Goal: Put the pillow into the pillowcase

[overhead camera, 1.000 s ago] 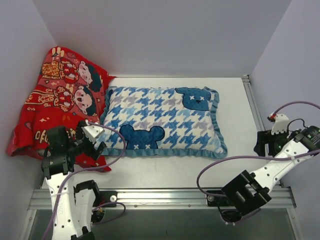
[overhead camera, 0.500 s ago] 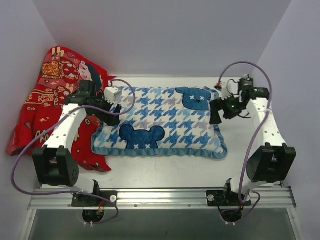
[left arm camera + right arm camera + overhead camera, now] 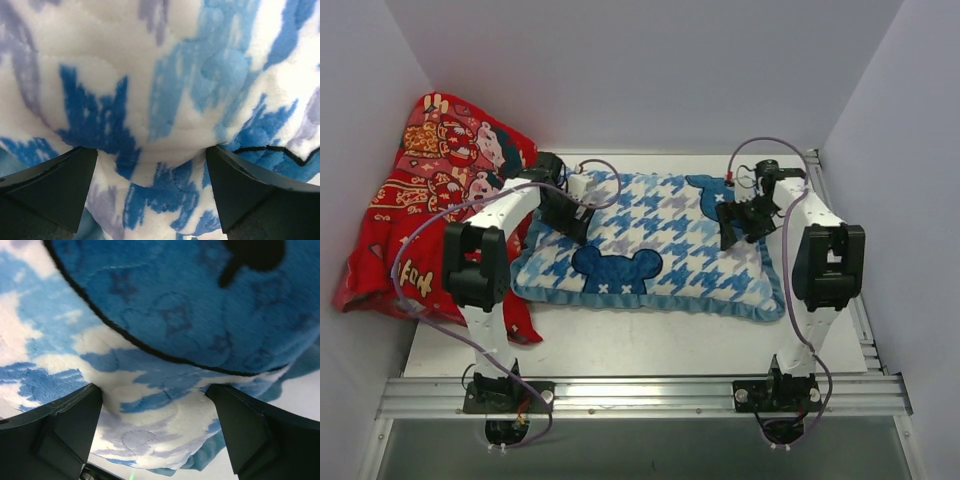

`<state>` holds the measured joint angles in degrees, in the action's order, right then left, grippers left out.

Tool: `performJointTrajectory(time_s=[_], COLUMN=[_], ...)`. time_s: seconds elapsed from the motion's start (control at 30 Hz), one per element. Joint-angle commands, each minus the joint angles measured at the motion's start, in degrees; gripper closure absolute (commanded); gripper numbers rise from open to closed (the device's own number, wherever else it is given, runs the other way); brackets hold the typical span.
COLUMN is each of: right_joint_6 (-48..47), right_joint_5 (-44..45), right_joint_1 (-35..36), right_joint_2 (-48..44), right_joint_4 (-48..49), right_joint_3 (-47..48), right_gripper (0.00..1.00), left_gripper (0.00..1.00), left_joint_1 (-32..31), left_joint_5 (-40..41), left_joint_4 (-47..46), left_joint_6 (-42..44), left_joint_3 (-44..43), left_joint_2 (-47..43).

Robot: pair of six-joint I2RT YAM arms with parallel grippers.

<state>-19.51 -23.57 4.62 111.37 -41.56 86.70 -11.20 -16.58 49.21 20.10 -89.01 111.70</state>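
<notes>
Plush blue-and-white houndstooth pillowcase (image 3: 650,245) on counter (image 3: 620,340): soft, light, likely bunches. Left fingers (image 3: 45,185), right fingers (image 3: 255,430) both spread apart, pressed into fabric. Neither pinches ruffled blue trim (image 3: 650,303).

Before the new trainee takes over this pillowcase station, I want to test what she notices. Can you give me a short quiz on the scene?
1. True or false: the left hand and the right hand both press on the pillowcase with jaws open.
2. Pick one: what lies on the robot's left of the pillowcase? A, a red cartoon cloth; B, a folded towel; C, a cardboard box.
3. Fill in: the dark blue shapes printed on the pillowcase are ___ heads.

Key: 1 true; 2 A; 3 bear.
</notes>
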Motion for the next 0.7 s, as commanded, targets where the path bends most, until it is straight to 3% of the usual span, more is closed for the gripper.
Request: performJointTrajectory(time_s=[0.0,0.17,0.37,0.5,0.67], right_joint_6=[-1.0,-3.7,-2.2,-0.5,6.5], right_joint_5=[7.6,8.6,4.9,1.4,-4.9], right_joint_1=[-10.4,-15.7,-16.1,-16.2,-15.8], right_joint_2=[-4.2,-3.7,-7.0,-15.4,-25.9], right_joint_4=[-4.1,-6.2,-8.4,-8.6,-9.3], right_joint_3=[-1.6,4.2,9.0,5.6,-1.4], right_gripper=[0.04,0.03,0.00,0.00,0.00], left_gripper=[0.02,0.03,0.03,0.03,0.02], left_joint_1=[-4.9,-7.1,-3.3,1.4,0.7], left_joint_5=[-3.9,-7.2,-3.4,-7.2,-1.3], left_joint_4=[-5.1,-5.4,-6.2,-5.4,-1.1], left_joint_6=[-4.9,-10.2,-13.1,-15.7,-14.6], left_joint_3=[-7.6,-14.2,-15.1,-15.7,-13.0], left_joint_2=[3.4,7.1,0.2,-6.7,-14.3])
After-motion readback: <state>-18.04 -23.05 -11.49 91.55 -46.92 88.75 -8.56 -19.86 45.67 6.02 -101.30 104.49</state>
